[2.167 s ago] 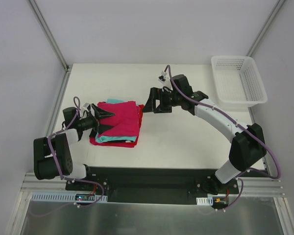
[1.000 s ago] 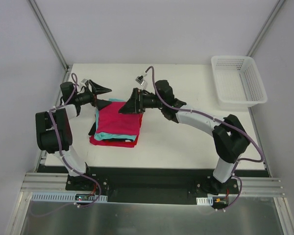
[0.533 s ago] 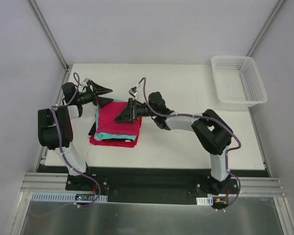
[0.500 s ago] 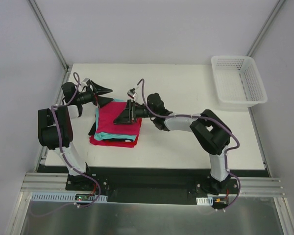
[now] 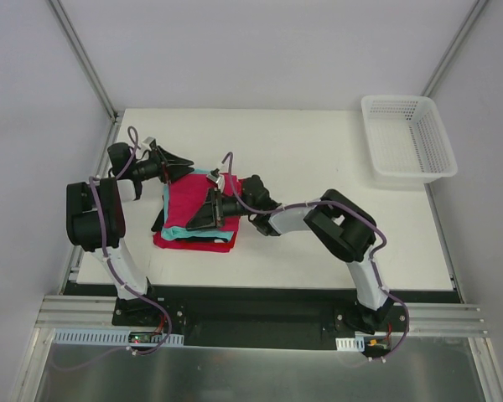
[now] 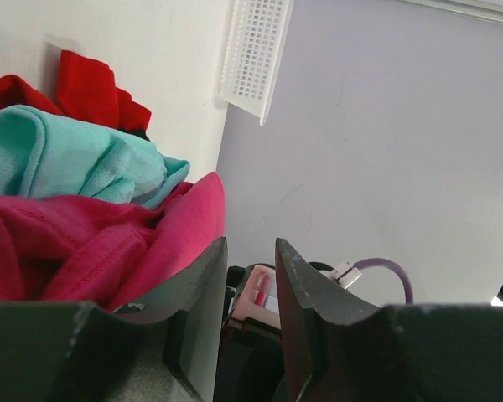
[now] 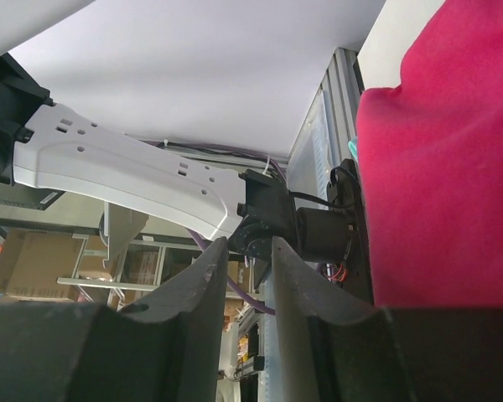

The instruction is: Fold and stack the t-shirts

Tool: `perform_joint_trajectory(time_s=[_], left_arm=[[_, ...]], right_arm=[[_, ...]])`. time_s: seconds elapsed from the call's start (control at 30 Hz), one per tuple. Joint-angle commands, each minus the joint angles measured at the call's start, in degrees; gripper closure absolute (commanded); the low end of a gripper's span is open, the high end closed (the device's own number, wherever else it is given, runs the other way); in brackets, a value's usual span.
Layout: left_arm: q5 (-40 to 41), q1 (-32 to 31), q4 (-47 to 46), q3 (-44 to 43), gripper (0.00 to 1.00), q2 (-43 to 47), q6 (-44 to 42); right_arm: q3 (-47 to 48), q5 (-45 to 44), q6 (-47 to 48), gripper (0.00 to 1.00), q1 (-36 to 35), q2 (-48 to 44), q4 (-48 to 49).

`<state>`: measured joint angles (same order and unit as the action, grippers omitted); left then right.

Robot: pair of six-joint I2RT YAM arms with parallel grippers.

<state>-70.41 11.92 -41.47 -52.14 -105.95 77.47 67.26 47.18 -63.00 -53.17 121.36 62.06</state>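
The t-shirts lie in one folded stack at the table's left: a magenta one (image 5: pixel 193 197) on top, a teal one (image 5: pixel 178 231) under it and a red one (image 5: pixel 197 244) at the bottom. My left gripper (image 5: pixel 183 164) points at the stack's far left corner, its jaws a narrow gap apart with nothing between them (image 6: pixel 251 260); the magenta shirt (image 6: pixel 84 251) bulges against the outside of one finger. My right gripper (image 5: pixel 203 216) lies low over the top of the stack, jaws also narrowly apart and empty (image 7: pixel 250 251), with the magenta shirt (image 7: pixel 444 184) beside it.
A white mesh basket (image 5: pixel 407 138) stands at the table's far right corner. The right arm (image 5: pixel 335 219) stretches across the table's middle toward the stack. A metal frame rail (image 5: pixel 96 188) runs along the left edge.
Both grippers' jaws have narrowed from wide to a small gap. My right gripper has slid left and nearer, across the top of the stack. The left gripper has risen slightly toward the stack's corner.
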Motion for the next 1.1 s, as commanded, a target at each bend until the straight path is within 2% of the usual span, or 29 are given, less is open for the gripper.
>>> perform_joint_trajectory(time_s=[0.0,0.3,0.5,0.8,0.93,1.0,1.03,1.07], left_arm=[[-1.22,-0.76,-0.98,0.28,0.71,-1.54,-3.12],[-1.04,-0.76,-0.98,-2.79,0.74,-5.84,-3.64],[-0.78,-0.85,-0.89,-5.34,0.76,-8.92,-3.64],[-2.01,-0.41,0.87,-11.14,0.79,-11.12,-2.86],[-2.45,-0.41,4.79,-13.85,0.79,-5.25,-3.54],[-3.15,-0.41,10.68,-15.7,0.75,-2.52,-6.44],[-2.98,-0.32,14.45,-17.63,0.7,0.54,-11.59],[-1.76,-0.41,25.72,-18.78,0.64,2.31,-15.38]], right_arm=[[-0.38,0.98,0.07,0.69,0.69,1.42,6.58],[0.85,2.04,-5.02,0.69,1.93,8.27,15.1],[0.68,2.74,-5.02,0.68,2.01,10.39,15.72],[0.15,3.88,-5.29,0.65,1.93,6.79,15.2],[0.5,5.29,-2.75,0.62,1.75,0.21,9.76],[1.72,6.69,1.11,0.49,1.31,-4.87,2.59],[2.16,6.96,2.87,0.35,1.22,-6.56,-0.6],[3.47,7.4,7.32,0.04,0.7,-8.4,-4.11]])
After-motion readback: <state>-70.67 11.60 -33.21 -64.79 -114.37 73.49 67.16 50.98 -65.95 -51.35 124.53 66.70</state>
